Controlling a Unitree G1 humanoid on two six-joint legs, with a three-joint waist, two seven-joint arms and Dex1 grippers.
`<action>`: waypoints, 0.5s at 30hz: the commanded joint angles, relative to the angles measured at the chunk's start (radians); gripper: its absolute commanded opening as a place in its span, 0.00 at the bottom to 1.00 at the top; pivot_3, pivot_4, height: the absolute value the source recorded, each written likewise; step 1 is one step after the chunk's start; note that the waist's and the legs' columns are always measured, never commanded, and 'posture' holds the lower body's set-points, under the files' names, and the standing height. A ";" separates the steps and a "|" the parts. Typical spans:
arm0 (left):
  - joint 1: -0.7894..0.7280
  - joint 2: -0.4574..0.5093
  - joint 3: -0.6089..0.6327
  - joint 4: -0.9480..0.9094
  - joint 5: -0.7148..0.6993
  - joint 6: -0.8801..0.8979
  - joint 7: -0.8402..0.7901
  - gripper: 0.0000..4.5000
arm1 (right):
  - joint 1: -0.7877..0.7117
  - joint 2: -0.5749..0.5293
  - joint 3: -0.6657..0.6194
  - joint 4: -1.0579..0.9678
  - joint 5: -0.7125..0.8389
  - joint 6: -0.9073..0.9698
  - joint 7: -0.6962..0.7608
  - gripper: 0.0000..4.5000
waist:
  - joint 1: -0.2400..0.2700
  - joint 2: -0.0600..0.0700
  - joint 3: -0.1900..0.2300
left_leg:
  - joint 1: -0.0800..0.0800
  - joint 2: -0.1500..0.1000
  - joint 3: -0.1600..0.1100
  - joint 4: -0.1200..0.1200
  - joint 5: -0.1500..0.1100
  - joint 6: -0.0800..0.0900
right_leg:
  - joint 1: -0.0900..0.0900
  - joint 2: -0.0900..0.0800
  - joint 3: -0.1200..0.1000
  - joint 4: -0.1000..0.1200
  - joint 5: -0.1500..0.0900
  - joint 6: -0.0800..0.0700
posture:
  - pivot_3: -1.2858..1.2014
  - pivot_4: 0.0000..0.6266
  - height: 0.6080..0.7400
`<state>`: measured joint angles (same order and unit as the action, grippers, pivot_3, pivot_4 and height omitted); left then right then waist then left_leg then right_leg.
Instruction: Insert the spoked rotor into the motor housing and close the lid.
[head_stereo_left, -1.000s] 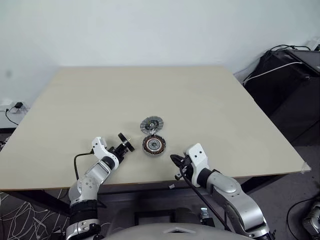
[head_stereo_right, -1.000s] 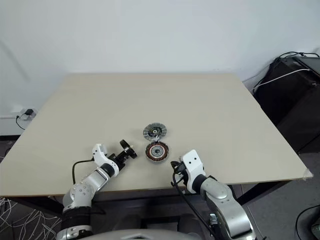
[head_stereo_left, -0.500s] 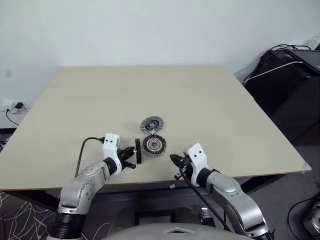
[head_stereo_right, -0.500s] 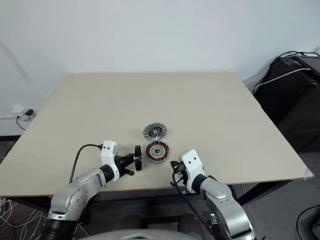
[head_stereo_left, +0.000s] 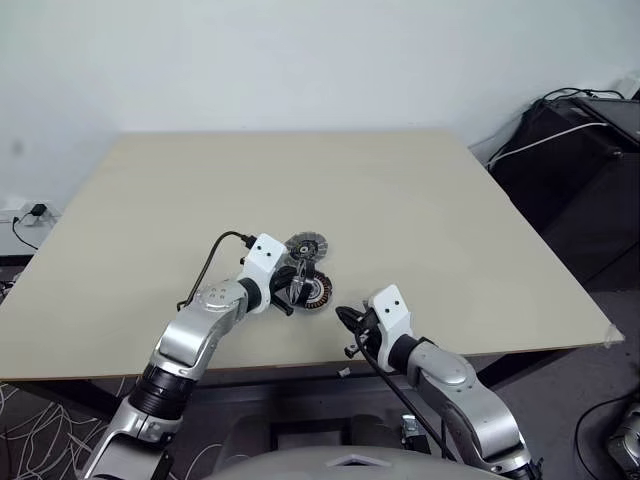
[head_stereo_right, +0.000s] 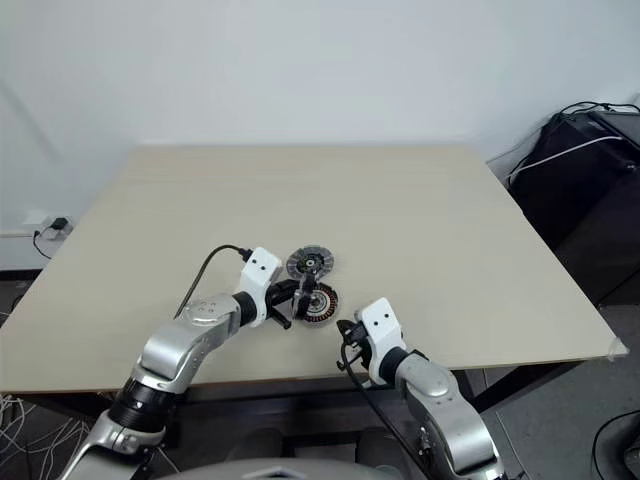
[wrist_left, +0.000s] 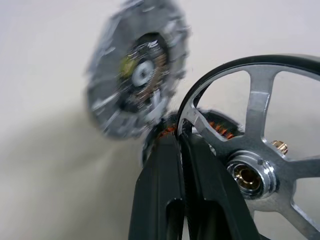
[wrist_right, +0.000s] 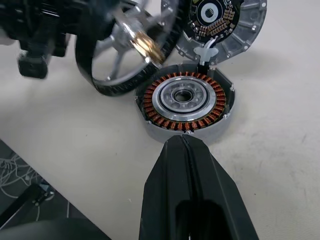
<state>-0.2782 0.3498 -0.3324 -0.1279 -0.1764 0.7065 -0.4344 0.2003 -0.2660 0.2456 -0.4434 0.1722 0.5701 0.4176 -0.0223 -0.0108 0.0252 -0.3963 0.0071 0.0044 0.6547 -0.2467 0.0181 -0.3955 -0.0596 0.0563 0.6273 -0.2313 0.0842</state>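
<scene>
The motor housing (wrist_right: 185, 102), a ring of copper windings around a silver centre, lies on the table (head_stereo_left: 450, 220) near its front edge. Just behind it rests the lid (head_stereo_left: 305, 246), grey and ribbed with a dark centre. My left gripper (head_stereo_left: 289, 285) is shut on the dark rim of the spoked rotor (wrist_left: 255, 150). It holds the rotor tilted on edge over the housing's left side. Whether the rotor touches the housing is unclear. My right gripper (wrist_right: 182, 140) is shut and empty, just in front of the housing.
Black equipment with cables (head_stereo_left: 590, 150) stands off the table's right side. A wall socket (head_stereo_left: 30, 212) sits low on the left. Bare tabletop stretches behind and to both sides of the parts.
My left arm has swung right and upward with the rotor, rolling the wrist, from well left of the housing to right over its left edge. The right arm has stayed still.
</scene>
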 joint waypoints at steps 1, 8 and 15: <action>-0.074 0.031 -0.061 0.023 0.078 -0.041 -0.040 0.01 | -0.013 0.005 -0.006 -0.018 0.008 -0.025 -0.005 0.00 | -0.001 0.000 0.000 | 0.000 0.000 0.000 0.000 0.000 0.000 | 0.000 0.000 0.000 0.000 0.000 0.000 | 0.52 0.00 1.00; -0.131 0.044 -0.134 0.063 0.213 -0.066 -0.062 0.01 | -0.010 0.008 -0.011 -0.020 0.010 -0.030 -0.012 0.00 | 0.000 0.000 0.000 | 0.000 0.000 0.000 0.000 0.000 0.000 | 0.000 0.000 0.000 0.000 0.000 0.000 | 0.52 0.00 1.00; -0.139 0.026 -0.163 0.069 0.320 -0.081 -0.050 0.01 | -0.012 0.009 -0.013 -0.019 0.012 -0.031 -0.013 0.00 | 0.002 0.000 0.000 | 0.000 0.000 0.000 0.000 0.000 0.000 | 0.000 0.000 0.000 0.000 0.000 0.000 | 0.52 0.00 1.00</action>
<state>-0.3789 0.3737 -0.4915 -0.0410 0.1176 0.6473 -0.4835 0.2008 -0.2624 0.2472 -0.4430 0.1725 0.5624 0.4086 -0.0206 -0.0109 0.0253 -0.3967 0.0073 0.0041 0.6547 -0.2465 0.0184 -0.3959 -0.0594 0.0567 0.6275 -0.2313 0.0843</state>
